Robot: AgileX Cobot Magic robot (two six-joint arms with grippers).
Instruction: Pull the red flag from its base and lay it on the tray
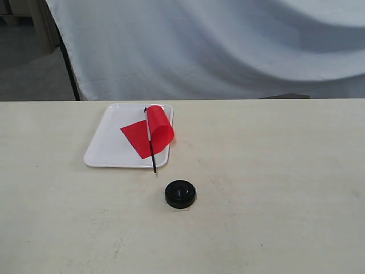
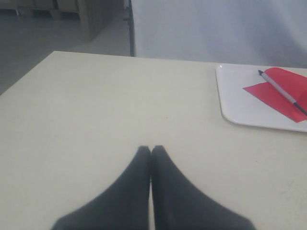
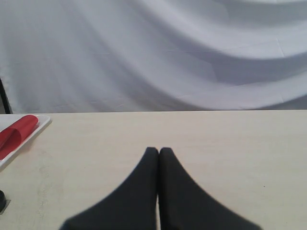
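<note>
The red flag (image 1: 153, 132) lies on the white tray (image 1: 108, 145), its cloth partly curled over, its black stick running across the tray's near rim with the tip just past it. The black round base (image 1: 181, 194) stands alone on the table in front of the tray, with no stick in it. Neither arm shows in the exterior view. My left gripper (image 2: 151, 149) is shut with nothing in it, well away from the tray (image 2: 240, 103) and the flag (image 2: 283, 91). My right gripper (image 3: 159, 151) is shut and empty too; the flag (image 3: 17, 132) shows at that view's edge.
A pale cloth backdrop (image 1: 228, 45) hangs behind the table's far edge, with a dark stand leg (image 1: 69, 65) at its left. A sliver of the base (image 3: 2, 200) shows at the right wrist view's border.
</note>
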